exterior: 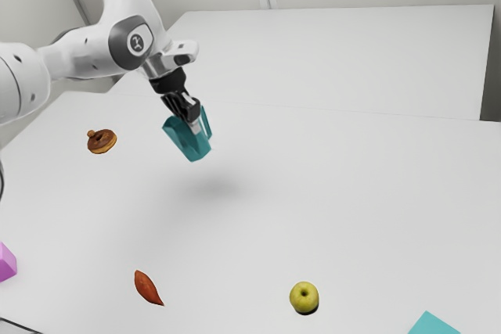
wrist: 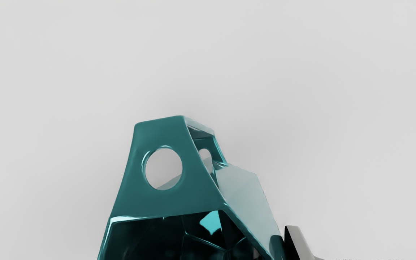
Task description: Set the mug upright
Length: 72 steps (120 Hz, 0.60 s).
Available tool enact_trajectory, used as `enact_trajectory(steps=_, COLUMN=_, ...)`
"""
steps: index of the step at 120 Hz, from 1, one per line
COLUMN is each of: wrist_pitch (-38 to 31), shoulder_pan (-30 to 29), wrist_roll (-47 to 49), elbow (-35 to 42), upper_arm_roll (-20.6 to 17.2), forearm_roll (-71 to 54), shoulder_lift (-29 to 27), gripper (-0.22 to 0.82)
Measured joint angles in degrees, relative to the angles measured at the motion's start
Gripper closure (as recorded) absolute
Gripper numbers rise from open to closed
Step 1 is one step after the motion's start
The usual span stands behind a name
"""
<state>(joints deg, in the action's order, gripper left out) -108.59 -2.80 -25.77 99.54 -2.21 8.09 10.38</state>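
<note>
Okay, so the teal mug [exterior: 186,143] is held up in the air, pretty tilted, gripped by the black two-finger gripper [exterior: 193,123], with a soft shadow [exterior: 215,188] cast on the white table [exterior: 313,201] below.

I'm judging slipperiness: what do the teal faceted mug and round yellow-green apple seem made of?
The teal faceted mug looks like glazed ceramic or hard plastic, glossy: bright highlights run along its rim. The round yellow-green apple seems real fruit, smooth-skinned with a stem hollow, though possibly plastic.
</note>
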Motion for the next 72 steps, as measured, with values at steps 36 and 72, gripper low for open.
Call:
enact_trajectory(steps=36, wrist_pitch=-8.01, shoulder_pan=0.24, wrist_roll=7.66, elbow=7.56, upper_arm_roll=-0.44, forearm_roll=-6.92, shoulder_lift=0.51, gripper=0.78)
enact_trajectory(steps=72, wrist_pitch=-12.89, shoulder_pan=0.24, wrist_roll=12.59, elbow=8.51, upper_arm_roll=-0.52, forearm_roll=-8.52, shoulder_lift=5.43, gripper=0.79)
